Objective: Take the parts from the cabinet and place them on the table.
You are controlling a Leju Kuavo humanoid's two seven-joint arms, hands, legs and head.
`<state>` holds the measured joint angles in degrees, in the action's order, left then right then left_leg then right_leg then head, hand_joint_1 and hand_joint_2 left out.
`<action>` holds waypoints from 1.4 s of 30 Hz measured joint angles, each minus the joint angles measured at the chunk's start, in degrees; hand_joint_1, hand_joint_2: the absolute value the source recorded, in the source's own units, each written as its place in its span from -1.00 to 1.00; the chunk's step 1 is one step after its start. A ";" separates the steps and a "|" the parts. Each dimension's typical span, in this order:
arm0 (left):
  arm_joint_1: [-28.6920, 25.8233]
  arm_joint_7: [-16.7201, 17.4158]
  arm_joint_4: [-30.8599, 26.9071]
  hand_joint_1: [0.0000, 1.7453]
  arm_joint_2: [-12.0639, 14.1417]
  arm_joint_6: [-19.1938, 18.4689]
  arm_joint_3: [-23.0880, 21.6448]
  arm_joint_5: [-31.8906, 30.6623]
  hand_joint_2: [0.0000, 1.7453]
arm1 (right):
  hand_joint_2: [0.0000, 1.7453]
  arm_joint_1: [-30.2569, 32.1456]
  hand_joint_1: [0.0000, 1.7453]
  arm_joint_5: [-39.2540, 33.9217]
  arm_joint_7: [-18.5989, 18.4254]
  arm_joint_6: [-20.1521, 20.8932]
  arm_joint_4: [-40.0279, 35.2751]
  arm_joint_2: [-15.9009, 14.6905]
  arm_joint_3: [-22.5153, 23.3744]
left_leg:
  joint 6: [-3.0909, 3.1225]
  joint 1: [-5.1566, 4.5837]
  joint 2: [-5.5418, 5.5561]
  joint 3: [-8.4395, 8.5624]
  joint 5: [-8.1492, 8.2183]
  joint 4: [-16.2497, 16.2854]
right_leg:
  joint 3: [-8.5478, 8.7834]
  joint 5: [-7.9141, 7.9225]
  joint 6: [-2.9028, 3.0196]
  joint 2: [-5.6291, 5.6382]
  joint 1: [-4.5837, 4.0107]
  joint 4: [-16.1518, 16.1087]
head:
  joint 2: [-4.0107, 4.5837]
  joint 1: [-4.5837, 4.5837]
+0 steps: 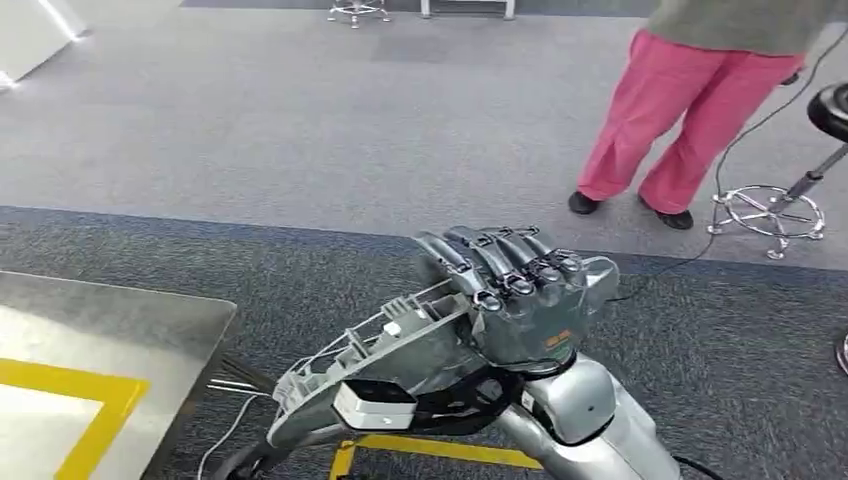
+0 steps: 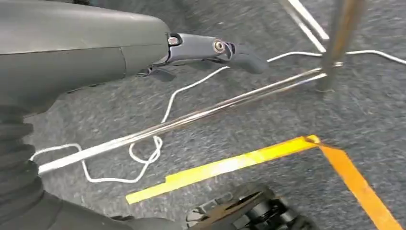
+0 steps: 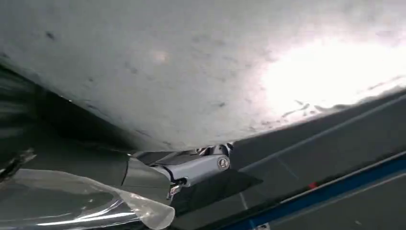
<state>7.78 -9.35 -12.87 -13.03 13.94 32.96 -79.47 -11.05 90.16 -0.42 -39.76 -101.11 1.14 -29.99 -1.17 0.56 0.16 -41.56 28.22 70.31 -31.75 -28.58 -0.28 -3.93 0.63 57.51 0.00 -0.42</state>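
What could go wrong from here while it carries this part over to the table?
1. The grey part juts sideways out of the right hand toward the table; its end may knock the table edge.
2. A white cable loops on the carpet by the table's legs; the robot's feet could catch it.
3. A person stands close ahead, so a wide turn might swing the part their way.

- The right hand is raised over the dark carpet, fingers curled over a grey metal part, which it appears to grip.
- The steel table lies left of the part.
- A person in pink trousers stands beyond the hand, a stool beside them.
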 joint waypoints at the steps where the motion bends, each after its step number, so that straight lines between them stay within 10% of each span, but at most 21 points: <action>1: 0.02 0.00 0.00 -1.00 0.02 0.00 -0.22 0.29 1.00 | 1.00 -0.04 1.00 0.00 -0.07 0.00 0.00 0.02 -0.05 | 0.13 -0.02 -0.85 2.84 -2.47 -5.31 | 0.28 -0.18 -0.18 -0.69 0.00 0.00 | 0.00 -0.07; 3: 0.24 0.00 0.00 -1.00 0.02 0.00 -0.46 0.42 1.00 | 1.00 -0.09 1.00 0.00 -0.09 0.00 0.00 0.00 -0.05 | 0.53 -1.19 -4.97 6.13 -2.90 -11.47 | 0.57 -0.72 -0.90 -1.81 -0.63 0.21 | 0.00 -0.09; 7: 0.04 0.00 0.00 -1.00 0.18 0.00 -0.70 0.46 1.00 | 1.00 -0.33 1.00 0.00 -0.17 0.00 -0.02 0.07 -0.33 | 2.20 -1.15 -2.34 5.93 -2.90 -11.97 | 1.41 -1.23 -2.03 -4.42 -0.60 -0.22 | 0.00 0.00; 10: 0.24 0.02 -0.02 -1.00 0.02 0.07 -0.81 0.61 1.00 | 1.00 -0.60 1.00 0.00 -0.22 -0.02 -0.04 0.07 -0.40 | 3.25 -0.53 -0.35 6.37 -3.23 -12.31 | -2.46 -5.84 -2.50 2.62 -0.12 7.62 | 0.00 0.72; 12: 0.11 0.04 0.00 -1.00 -0.18 0.00 -0.92 0.61 1.00 | 1.00 -0.36 1.00 -0.02 -0.26 -0.02 0.02 0.04 -0.46 | 3.33 -0.54 1.25 6.33 -3.19 -12.27 | -7.69 -8.94 -2.62 3.82 -0.13 17.05 | 0.00 0.89; 14: -0.07 0.09 0.00 -1.00 -0.15 -0.09 -1.18 0.85 1.00 | 1.00 -0.36 1.00 -0.02 -0.26 -0.02 0.09 0.04 -0.59 | 3.32 -0.55 2.79 6.38 -3.18 -12.24 | -9.32 -7.07 -2.51 3.86 -0.12 17.90 | 0.00 0.87; 17: -0.07 0.24 -0.02 -1.00 -0.15 -0.24 -1.69 1.75 1.00 | 1.00 -0.47 1.00 -0.02 -0.26 -0.02 0.07 0.04 -0.74 | 3.03 -0.40 5.51 6.59 -3.00 -12.09 | -3.87 1.57 -2.15 6.08 0.18 3.85 | 0.00 0.87; 18: 0.00 0.24 -0.02 -1.00 -0.09 -0.22 -1.88 2.01 1.00 | 1.00 -0.47 1.00 -0.02 -0.26 -0.02 0.09 0.04 -0.83 | 2.73 -0.58 6.05 6.38 -2.93 -11.95 | -2.85 1.08 -2.01 8.97 0.42 1.78 | 0.00 0.83; 22: -0.47 0.57 0.00 -1.00 0.09 -0.26 -2.58 2.71 1.00 | 1.00 -0.55 1.00 -0.02 -0.33 0.00 0.09 0.02 -0.92 | 1.28 -0.08 8.48 5.54 -3.48 -12.05 | -1.84 0.93 -1.34 7.31 0.19 0.64 | 0.00 0.74; 23: -0.54 0.79 0.00 -1.00 0.33 -0.28 -2.82 2.98 1.00 | 1.00 -0.62 1.00 0.00 -0.33 0.00 0.09 0.04 -0.94 | 1.10 -0.01 8.25 5.43 -3.03 -11.77 | -1.46 1.23 -0.79 6.34 0.73 -0.02 | 0.00 0.83; 24: -0.50 0.90 0.00 -1.00 0.26 -0.28 -3.15 3.21 1.00 | 1.00 -0.63 1.00 0.00 -0.35 0.00 0.09 0.04 -0.92 | 0.90 -0.52 4.85 4.79 -1.80 -10.17 | -1.19 1.19 -0.50 5.61 0.52 -0.22 | 0.00 0.57; 26: -0.17 1.12 0.00 -1.00 0.35 -0.42 -3.74 3.54 1.00 | 1.00 -0.71 1.00 0.00 -0.46 0.00 0.09 0.04 -0.90 | 0.46 -0.40 1.46 1.07 2.15 -2.35 | -1.03 1.00 0.12 3.84 0.31 -0.22 | 0.00 0.13; 29: -0.39 1.40 0.00 -1.00 0.39 -0.42 -4.81 3.94 1.00 | 1.00 -0.62 1.00 0.00 -0.61 0.00 0.13 0.04 -1.01 | 0.10 -0.13 0.31 -2.58 3.97 5.23 | -0.93 0.73 0.27 1.35 0.18 -0.19 | 0.00 0.09; 32: -0.47 1.44 -0.02 -1.00 0.55 -0.39 -5.45 4.02 1.00 | 1.00 -0.64 1.00 0.00 -0.63 0.00 0.13 0.04 -1.14 | 0.42 -0.19 -1.24 3.81 -2.62 -6.70 | -0.28 0.27 -0.06 -0.70 0.16 -0.19 | 0.00 0.07; 33: -0.42 1.44 -0.02 -1.00 0.57 -0.35 -5.71 4.02 1.00 | 1.00 -0.66 1.00 -0.02 -0.63 0.00 0.11 0.04 -1.14 | 0.75 -0.57 -4.34 6.20 -3.34 -11.21 | 0.04 0.05 -0.38 -1.26 -0.02 -0.20 | 0.00 0.07; 34: -0.17 1.44 -0.02 -1.00 0.57 -0.33 -6.01 4.05 1.00 | 1.00 -0.66 1.00 -0.02 -0.63 0.00 0.11 0.04 -1.10 | 1.15 -1.28 -4.95 6.62 -2.73 -12.22 | -0.13 -0.24 -0.85 -1.81 -0.48 0.04 | 0.00 -0.04; 38: -0.40 1.90 -0.02 -1.00 0.68 -0.35 -7.06 4.77 1.00 | 1.00 -0.85 1.00 0.00 -0.81 0.00 0.09 0.07 -1.27 | 2.36 -1.13 -2.35 6.43 -2.93 -12.41 | 0.61 -0.82 -1.87 -4.51 -0.55 -0.27 | 0.00 -0.02; 40: -0.24 2.06 -0.04 -1.00 0.68 -0.26 -7.68 5.07 1.00 | 1.00 -0.99 1.00 -0.02 -0.90 -0.02 0.00 0.04 -1.29 | 3.06 -0.61 -0.98 6.57 -3.12 -12.60 | -1.32 -3.50 -2.25 1.52 0.00 3.80 | 0.00 0.39; 42: -0.07 2.10 -0.04 -1.00 0.55 -0.26 -8.13 5.07 1.00 | 1.00 -0.69 1.00 -0.02 -0.87 -0.02 0.07 0.00 -1.33 | 3.31 -0.55 0.64 6.54 -3.10 -12.60 | -6.31 -7.74 -2.52 3.62 0.02 13.68 | 0.00 0.74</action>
<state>7.71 -7.26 -12.92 -12.48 13.68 24.83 -74.40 -11.74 90.14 -1.29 -39.78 -101.04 1.14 -31.32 2.14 0.01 0.80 -35.02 25.12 57.72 -38.06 -36.32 -2.81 -0.31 0.65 71.20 0.00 0.33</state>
